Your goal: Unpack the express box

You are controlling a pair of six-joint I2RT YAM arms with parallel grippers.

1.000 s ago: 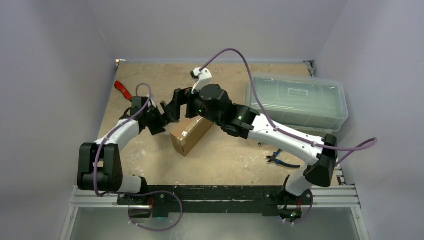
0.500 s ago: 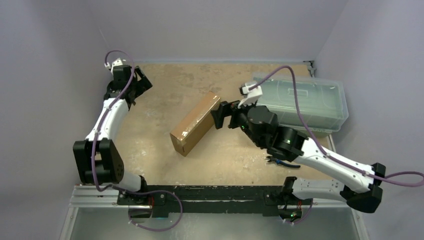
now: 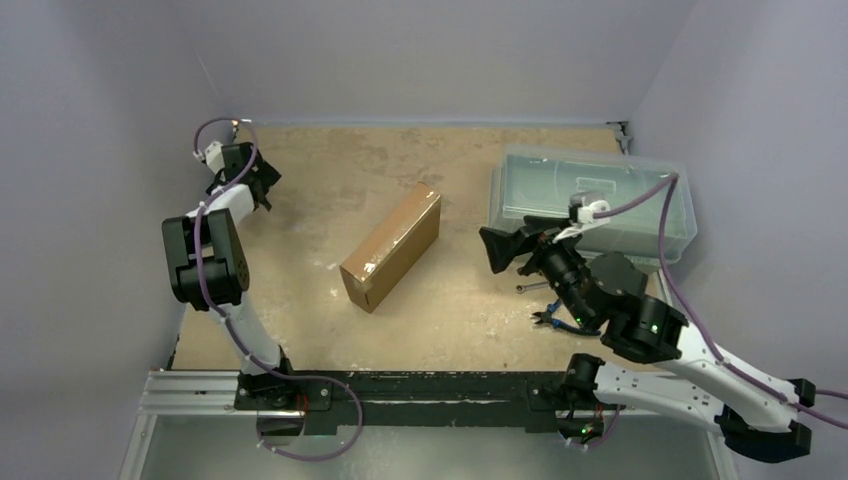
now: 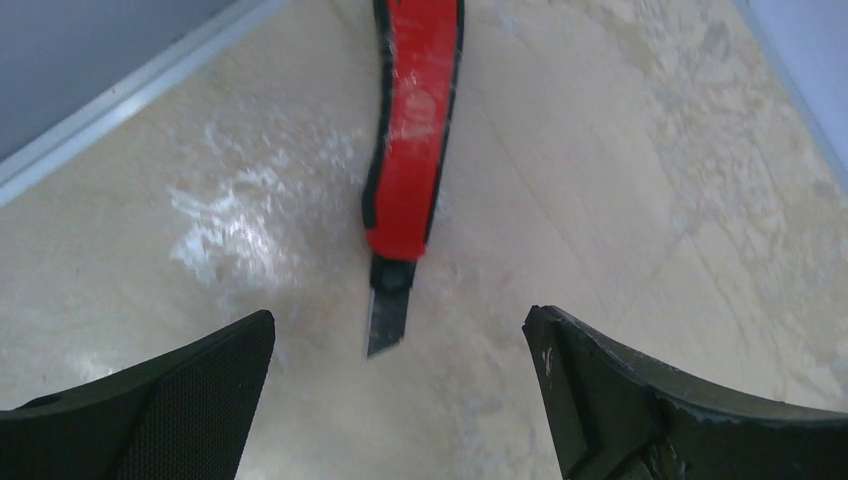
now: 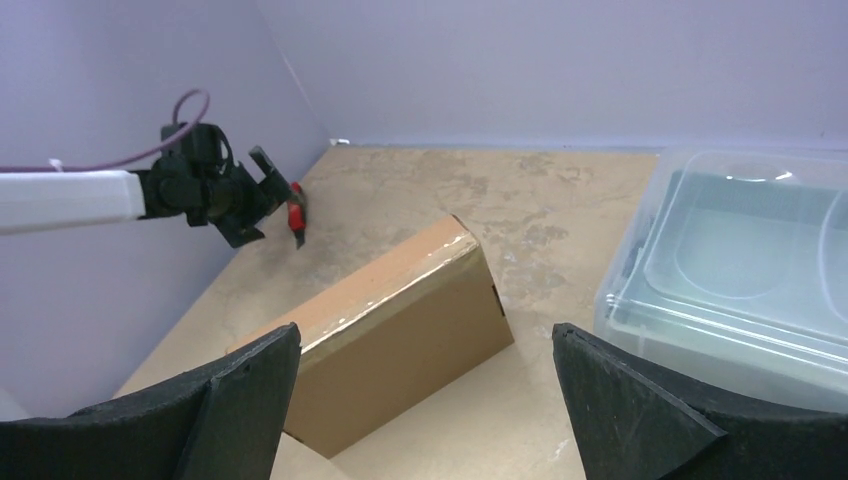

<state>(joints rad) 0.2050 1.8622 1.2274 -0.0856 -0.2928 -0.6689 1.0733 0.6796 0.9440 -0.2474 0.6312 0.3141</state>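
The express box lies closed and diagonal near the middle of the table, with neither arm touching it. The left gripper hangs over the far left corner, its fingers spread wide and empty, and the blade end of a red utility knife lies on the table between them. The right gripper, also wide apart and empty, points at the box from beside the clear plastic bin.
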